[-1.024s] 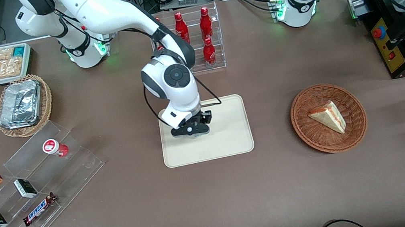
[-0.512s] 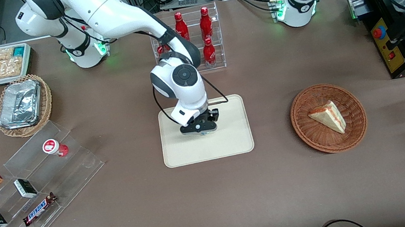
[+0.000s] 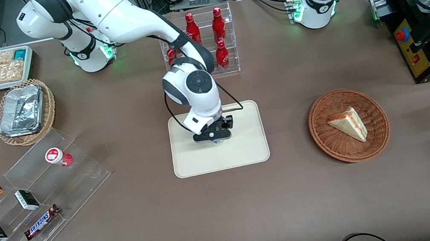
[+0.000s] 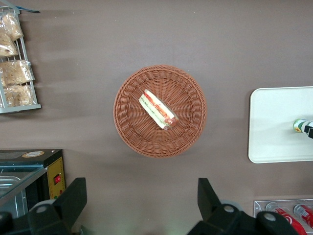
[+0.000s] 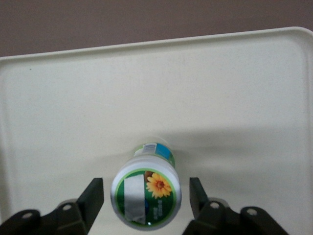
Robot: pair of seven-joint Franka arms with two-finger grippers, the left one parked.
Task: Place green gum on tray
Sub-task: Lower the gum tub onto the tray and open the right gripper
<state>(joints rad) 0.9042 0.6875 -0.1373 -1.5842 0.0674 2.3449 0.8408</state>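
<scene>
The green gum (image 5: 146, 196) is a small bottle with a white lid bearing a green and yellow flower mark. It stands upright on the cream tray (image 5: 244, 98). My right gripper (image 5: 145, 192) is open and straddles the bottle, with a gap between each finger and the lid. In the front view the gripper (image 3: 213, 136) hangs low over the middle of the tray (image 3: 245, 150) and hides the gum. In the left wrist view a bit of the gum (image 4: 298, 125) shows on the tray (image 4: 274, 122).
A red-lidded gum bottle (image 3: 57, 155) sits on a clear stepped stand toward the working arm's end. A rack of red bottles (image 3: 207, 44) stands farther from the camera than the tray. A wicker basket (image 3: 325, 137) with a sandwich lies toward the parked arm's end.
The gripper has moved over the tray toward the parked arm's end and slightly farther from the front camera, then nearly stopped.
</scene>
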